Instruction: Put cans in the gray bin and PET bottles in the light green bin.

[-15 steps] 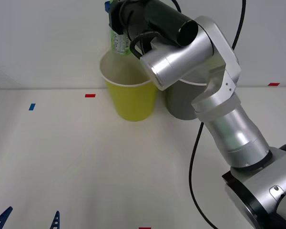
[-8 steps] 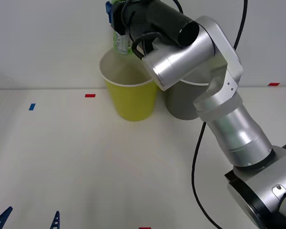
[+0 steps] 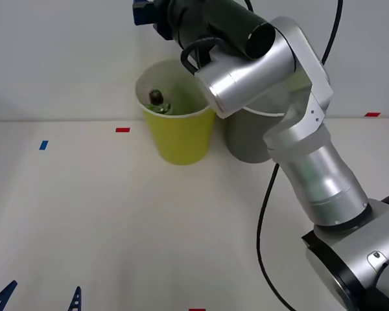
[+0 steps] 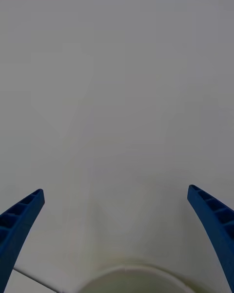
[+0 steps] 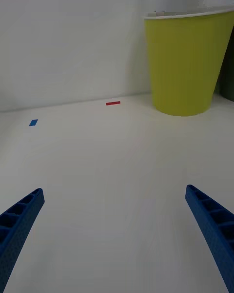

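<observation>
The PET bottle (image 3: 157, 100) lies inside the light green bin (image 3: 178, 136), its black cap just below the white rim. My right gripper (image 3: 142, 10) hangs open above that bin with nothing between its fingers (image 4: 19, 219); a pale rim (image 4: 131, 273) curves below it. The gray bin (image 3: 246, 139) stands right beside the light green bin, mostly hidden behind my right arm. My left gripper (image 3: 42, 299) is parked open, low over the table's near left, facing the light green bin (image 5: 185, 63). Cans are out of view.
A red tape mark (image 3: 122, 129) and a blue one (image 3: 43, 145) lie on the white table (image 3: 149, 227) left of the bins. Another red mark (image 3: 372, 115) sits at the far right. A black cable (image 3: 264, 214) hangs along my right arm.
My right gripper has opened and risen a little. The PET bottle it held above the light green bin has dropped inside. The left arm has not moved.
</observation>
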Robot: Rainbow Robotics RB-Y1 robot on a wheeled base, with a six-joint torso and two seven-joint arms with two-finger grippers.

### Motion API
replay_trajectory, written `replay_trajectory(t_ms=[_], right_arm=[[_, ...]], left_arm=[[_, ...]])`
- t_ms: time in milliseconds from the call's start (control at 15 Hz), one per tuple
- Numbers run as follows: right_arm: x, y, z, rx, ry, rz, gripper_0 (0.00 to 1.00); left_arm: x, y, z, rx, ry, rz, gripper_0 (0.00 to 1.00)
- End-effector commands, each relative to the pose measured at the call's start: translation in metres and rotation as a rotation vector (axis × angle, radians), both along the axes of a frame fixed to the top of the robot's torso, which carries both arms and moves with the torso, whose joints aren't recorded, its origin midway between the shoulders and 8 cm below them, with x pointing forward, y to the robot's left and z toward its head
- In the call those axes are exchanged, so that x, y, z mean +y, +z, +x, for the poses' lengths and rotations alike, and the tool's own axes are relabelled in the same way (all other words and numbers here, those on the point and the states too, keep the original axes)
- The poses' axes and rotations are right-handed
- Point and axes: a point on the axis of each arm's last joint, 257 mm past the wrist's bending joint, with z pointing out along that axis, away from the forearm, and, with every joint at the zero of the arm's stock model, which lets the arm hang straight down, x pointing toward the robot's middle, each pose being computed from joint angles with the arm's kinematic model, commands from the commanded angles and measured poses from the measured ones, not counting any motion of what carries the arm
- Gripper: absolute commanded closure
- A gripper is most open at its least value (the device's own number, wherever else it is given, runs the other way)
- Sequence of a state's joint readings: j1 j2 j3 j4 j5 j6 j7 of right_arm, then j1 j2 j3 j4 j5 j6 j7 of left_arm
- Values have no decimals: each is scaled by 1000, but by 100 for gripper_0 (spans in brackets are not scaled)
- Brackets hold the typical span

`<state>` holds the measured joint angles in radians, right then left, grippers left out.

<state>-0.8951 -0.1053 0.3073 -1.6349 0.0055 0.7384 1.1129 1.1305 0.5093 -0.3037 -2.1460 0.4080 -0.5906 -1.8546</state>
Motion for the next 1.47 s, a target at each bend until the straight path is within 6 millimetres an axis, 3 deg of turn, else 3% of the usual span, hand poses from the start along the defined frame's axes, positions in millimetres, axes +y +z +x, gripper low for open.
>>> replay_trajectory(t_ms=[67, 400, 600, 1000, 1467], right_arm=[[-10, 3, -2, 30, -24, 11, 0], [-41, 17, -54, 90, -26, 37, 0], [-72, 11, -89, 43, -23, 56, 0], [-129, -14, -131, -34, -101, -46, 0], [-199, -80, -159, -79, -147, -31, 0]], left_arm=[[0, 0, 0, 0, 0, 0, 0], [0, 0, 0, 0, 0, 0, 0], [0, 0, 0, 0, 0, 0, 0], [0, 0, 0, 0, 0, 0, 0], [0, 0, 0, 0, 0, 0, 0]])
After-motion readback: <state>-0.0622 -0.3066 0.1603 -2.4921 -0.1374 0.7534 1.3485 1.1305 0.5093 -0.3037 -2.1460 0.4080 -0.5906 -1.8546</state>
